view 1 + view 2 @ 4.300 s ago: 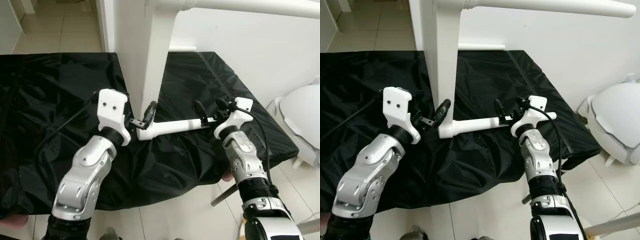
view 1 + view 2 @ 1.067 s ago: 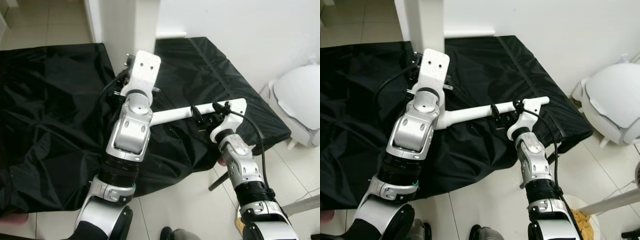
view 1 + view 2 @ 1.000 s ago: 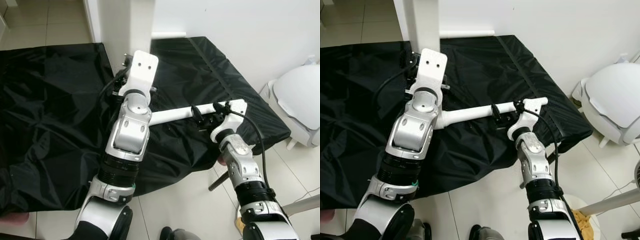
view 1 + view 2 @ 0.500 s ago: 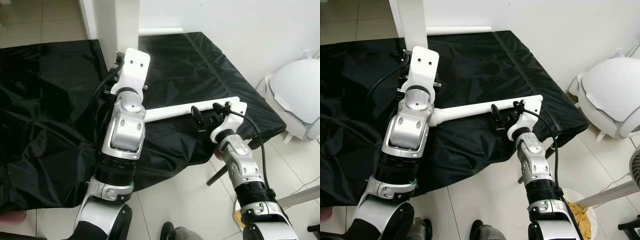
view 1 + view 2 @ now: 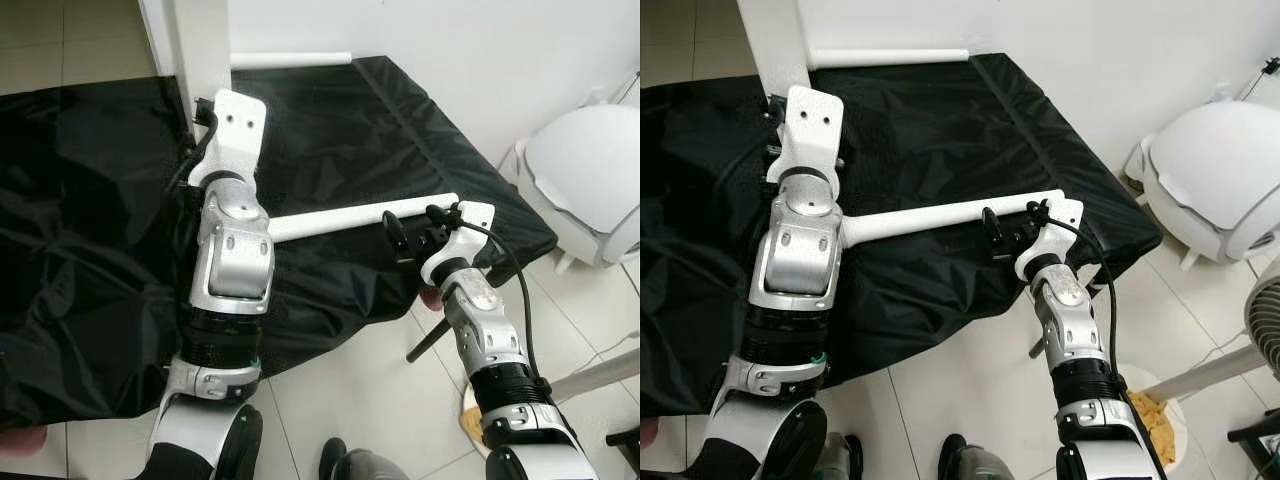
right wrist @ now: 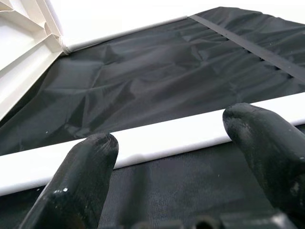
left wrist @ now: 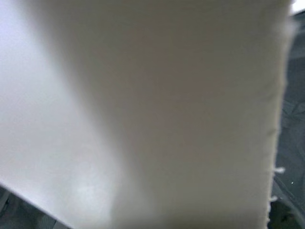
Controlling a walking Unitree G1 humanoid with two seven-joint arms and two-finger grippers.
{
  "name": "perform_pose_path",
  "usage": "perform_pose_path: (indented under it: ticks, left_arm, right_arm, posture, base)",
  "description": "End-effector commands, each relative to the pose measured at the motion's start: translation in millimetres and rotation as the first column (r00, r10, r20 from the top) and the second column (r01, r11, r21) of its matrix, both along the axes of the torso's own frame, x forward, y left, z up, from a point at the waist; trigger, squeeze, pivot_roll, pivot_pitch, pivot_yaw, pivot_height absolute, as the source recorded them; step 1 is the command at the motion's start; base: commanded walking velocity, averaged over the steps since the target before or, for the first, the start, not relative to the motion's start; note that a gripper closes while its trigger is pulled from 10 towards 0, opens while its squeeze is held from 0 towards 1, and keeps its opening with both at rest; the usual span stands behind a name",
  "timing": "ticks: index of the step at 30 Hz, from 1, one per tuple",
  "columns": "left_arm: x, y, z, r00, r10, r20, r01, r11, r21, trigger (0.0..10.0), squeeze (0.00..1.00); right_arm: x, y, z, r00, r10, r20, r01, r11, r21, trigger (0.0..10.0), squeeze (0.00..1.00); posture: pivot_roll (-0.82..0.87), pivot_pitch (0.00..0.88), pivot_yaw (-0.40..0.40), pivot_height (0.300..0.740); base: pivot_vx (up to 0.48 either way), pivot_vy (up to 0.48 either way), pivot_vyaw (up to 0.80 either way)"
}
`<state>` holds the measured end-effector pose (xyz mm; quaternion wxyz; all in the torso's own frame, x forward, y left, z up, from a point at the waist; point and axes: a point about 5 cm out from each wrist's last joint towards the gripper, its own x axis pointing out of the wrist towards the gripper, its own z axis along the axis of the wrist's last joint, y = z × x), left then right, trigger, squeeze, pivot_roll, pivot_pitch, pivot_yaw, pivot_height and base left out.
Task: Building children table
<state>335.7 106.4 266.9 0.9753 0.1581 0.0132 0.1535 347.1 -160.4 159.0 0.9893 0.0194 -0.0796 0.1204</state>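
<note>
The right gripper [image 5: 1008, 228] sits at the near right part of the black cloth [image 5: 90, 200], its two black fingers [image 6: 86, 167] spread apart at the long white table leg [image 5: 340, 217] — the leg runs crosswise past their tips, and whether either pad touches it is hard to say. From there the leg lies across the cloth toward the left arm, its free end [image 5: 1055, 196] close to the cloth's right edge. The left gripper [image 5: 205, 115] is raised against the upright white table post [image 5: 200, 50] at the far edge of the cloth; its fingers are hidden behind the wrist, so I cannot tell whether they are spread or closed. The left wrist view is a blur of that white surface [image 7: 143, 109]. Another white bar [image 5: 290, 60] lies along the cloth's far edge. Off the cloth's right side stands a white rounded bin [image 5: 1210, 170] on the tiled floor [image 5: 370, 400].
</note>
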Motion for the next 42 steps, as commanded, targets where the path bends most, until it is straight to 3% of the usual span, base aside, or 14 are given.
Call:
perform_pose_path:
  ticks: [1,2,3,4,5,12,13,14,16,20,25,30,34,42]
  left_arm:
    - [-13.6,6.3,-8,0.9,0.434,0.049,-0.434,0.901,-0.001,2.7,0.0]
    - [-13.0,6.0,-8,0.904,0.426,0.045,-0.426,0.905,-0.002,3.6,0.0]
    - [-13.0,6.0,-8,0.904,0.426,0.045,-0.426,0.905,-0.002,3.6,0.0]
    - [-12.8,5.8,-8,0.903,0.428,0.037,-0.428,0.904,0.011,7.7,0.0]
    - [-12.6,6.8,-9,0.902,0.43,0.032,-0.43,0.903,0.01,10.0,0.0]
    - [-13.9,17.0,-11,0.873,0.487,0.026,-0.487,0.873,0.009,10.0,0.0]
    - [-14.8,19.6,-10,0.864,0.502,0.029,-0.502,0.865,-0.002,8.6,0.0]
    - [-14.8,19.6,-10,0.864,0.502,0.029,-0.502,0.865,-0.002,8.6,0.0]
    - [-17.0,28.3,-12,0.832,0.554,0.024,-0.554,0.833,-0.003,0.0,0.0]
    - [-17.7,29.7,-12,0.827,0.561,0.026,-0.562,0.827,-0.001,0.0,0.0]
    - [-21.9,40.2,-13,0.778,0.627,0.023,-0.628,0.778,0.029,0.0,0.0]
    - [-24.6,47.5,-18,0.758,0.652,0.0,-0.652,0.758,0.02,0.0,0.0]
    - [-26.0,50.8,-20,0.749,0.662,-0.007,-0.662,0.749,0.022,0.5,0.0]
    - [-27.8,53.1,-20,0.736,0.677,-0.001,-0.676,0.735,0.043,0.0,0.0]
  right_arm:
    - [-1.1,-2.1,-4,1.0,-0.01,-0.018,0.01,1.0,-0.009,10.0,0.0]
    - [-1.0,-2.2,-4,1.0,-0.01,-0.018,0.01,1.0,-0.009,10.0,0.0]
    - [-1.0,-2.2,-4,1.0,-0.01,-0.018,0.01,1.0,-0.009,10.0,0.0]
    - [-1.1,-2.5,-4,1.0,-0.01,-0.019,0.01,1.0,-0.009,10.0,0.0]
    - [-1.1,-2.8,-4,1.0,-0.011,-0.019,0.011,1.0,-0.01,10.0,0.0]
    - [-0.6,-3.9,-3,1.0,-0.015,-0.016,0.015,1.0,-0.01,10.0,0.0]
    - [-0.5,-3.7,-3,1.0,-0.015,-0.016,0.015,1.0,-0.01,10.0,0.0]
    - [-0.5,-3.7,-3,1.0,-0.015,-0.016,0.015,1.0,-0.01,10.0,0.0]
    - [-0.6,-3.7,-3,1.0,-0.014,-0.016,0.014,1.0,-0.011,10.0,0.0]
    - [-0.7,-3.9,-3,1.0,-0.014,-0.017,0.014,1.0,-0.012,10.0,0.0]
    - [-0.6,-4.0,-3,1.0,-0.014,-0.017,0.014,1.0,-0.014,10.0,0.0]
    - [-1.0,-3.9,-3,1.0,-0.013,-0.018,0.013,1.0,-0.015,10.0,0.0]
    - [-1.3,-4.2,-4,1.0,-0.012,-0.02,0.012,1.0,-0.016,10.0,0.0]
    - [-1.7,-4.3,-4,1.0,-0.011,-0.023,0.011,1.0,-0.016,10.0,0.0]
  posture:
    - [0.07,0.139,-0.046,0.74]
    - [0.07,0.139,-0.046,0.74]
    - [0.07,0.139,-0.046,0.74]
    - [0.07,0.139,-0.046,0.74]
    - [0.07,0.14,-0.046,0.74]
    - [0.07,0.136,-0.047,0.74]
    - [0.07,0.136,-0.047,0.74]
    - [0.07,0.136,-0.047,0.74]
    - [0.07,0.137,-0.049,0.74]
    - [0.07,0.139,-0.05,0.74]
    - [0.07,0.14,-0.052,0.74]
    - [0.07,0.142,-0.054,0.74]
    - [0.07,0.144,-0.055,0.74]
    - [0.07,0.148,-0.056,0.74]
  base:
    - [0.0,0.0,0.0]
    - [0.0,0.0,0.0]
    - [0.0,0.0,0.0]
    - [0.0,0.0,0.0]
    - [0.0,0.0,0.0]
    - [0.0,0.0,0.0]
    - [0.0,0.0,0.0]
    - [0.0,0.0,0.0]
    - [0.0,0.0,0.0]
    - [0.0,0.0,0.0]
    - [0.0,0.0,0.0]
    - [0.0,0.0,0.0]
    - [0.0,0.0,0.0]
    - [0.0,0.0,0.0]
